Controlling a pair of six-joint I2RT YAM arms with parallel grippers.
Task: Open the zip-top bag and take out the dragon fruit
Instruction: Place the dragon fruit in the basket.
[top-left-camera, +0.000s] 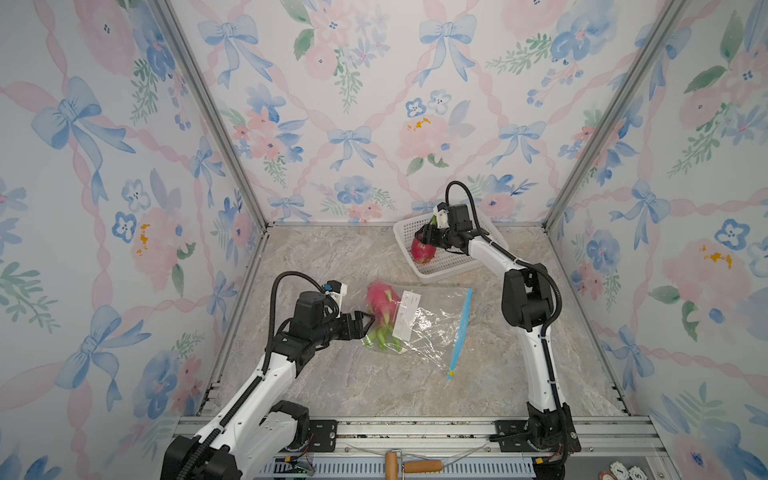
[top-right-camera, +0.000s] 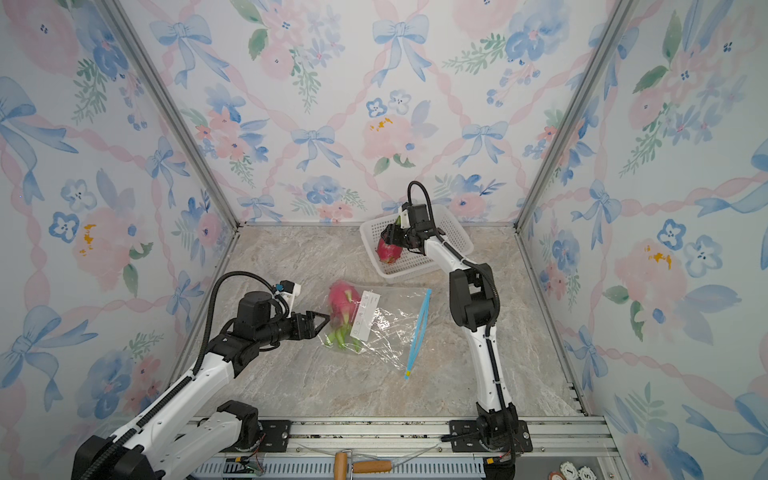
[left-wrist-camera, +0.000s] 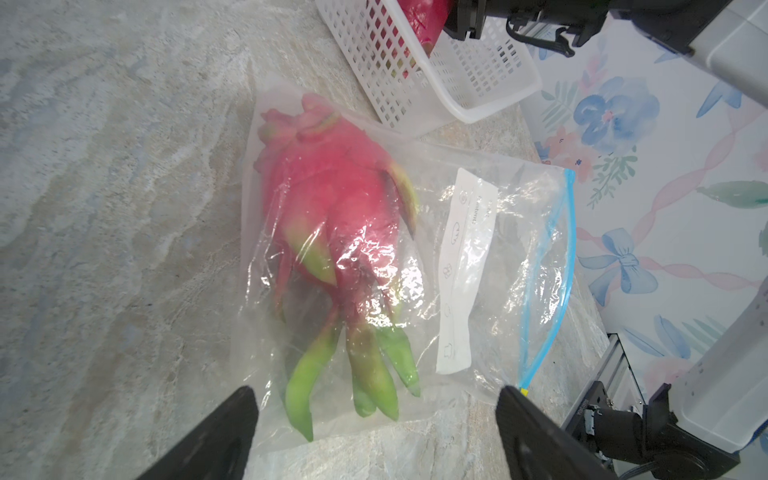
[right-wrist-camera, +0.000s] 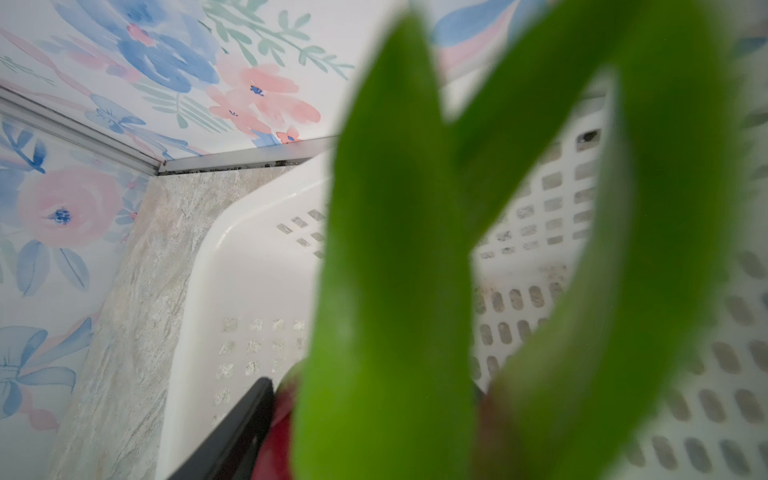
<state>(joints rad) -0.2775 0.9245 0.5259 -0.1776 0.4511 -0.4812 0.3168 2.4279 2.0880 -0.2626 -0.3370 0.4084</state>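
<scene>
Zip-top bag (left-wrist-camera: 498, 291) holds dragon fruit 1 (left-wrist-camera: 332, 199); left gripper (left-wrist-camera: 376, 390), released, beside it. Right gripper (top-left-camera: 423, 240) open at dragon fruit 2 (top-left-camera: 420, 252) in basket (top-left-camera: 446, 266).

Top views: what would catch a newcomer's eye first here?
The bright pink dragon fruit inside the clear zip-top bag mid-table stands out, with the open left gripper just beside it. A second dragon fruit sits in the white basket at the back, with the right gripper open at its top.

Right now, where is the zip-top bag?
In both top views the zip-top bag lies mid-table, right in front of the open left pincer, with the white basket farther back.
</scene>
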